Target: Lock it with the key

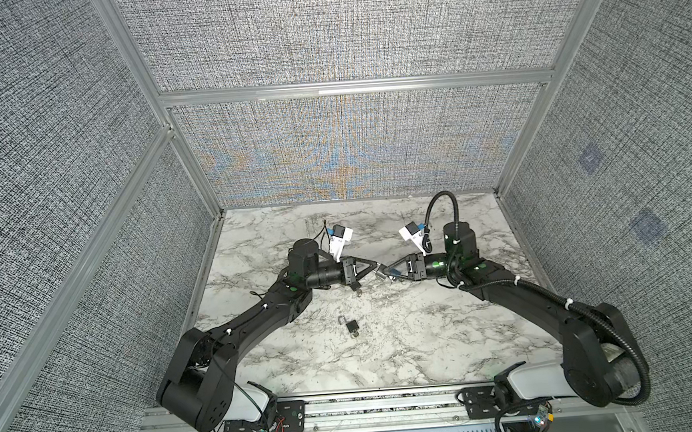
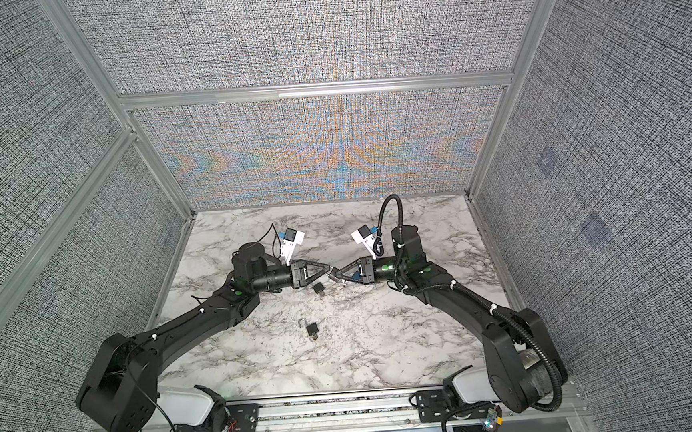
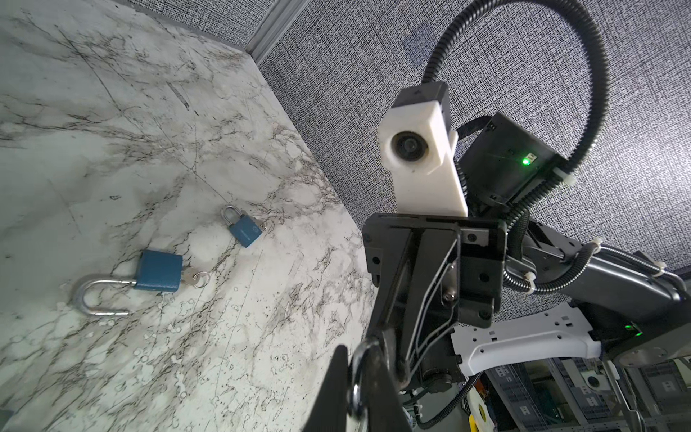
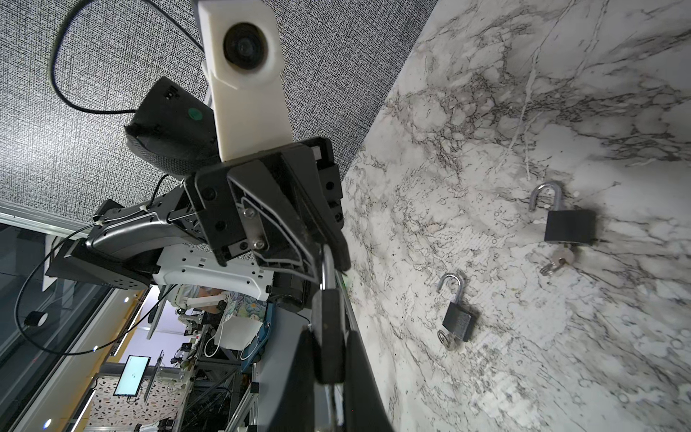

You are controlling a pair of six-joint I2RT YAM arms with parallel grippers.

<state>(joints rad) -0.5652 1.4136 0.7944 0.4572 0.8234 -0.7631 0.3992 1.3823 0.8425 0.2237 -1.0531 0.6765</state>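
The left gripper and the right gripper meet tip to tip above the marble table, sharing 1 held padlock. The right fingers are clamped on its dark body. Its shackle sits between the left fingers, which look closed on it. Whether the shackle is pressed home, or whether a key sits in this lock, cannot be told, since the fingers hide both ends.

4 more padlocks lie on the table, two dark and two blue, none touched by a finger. The near dark padlock lies just below the left fingertips with its shackle swung open and its key in the body. The far dark padlock lies well apart from both sets of fingers, toward the arm bases. Its shackle also seems open in the right wrist view, with a key ring at its base.

As a judgement, the task is early: at most 1 lock is being closed, and at least 3 remain open.
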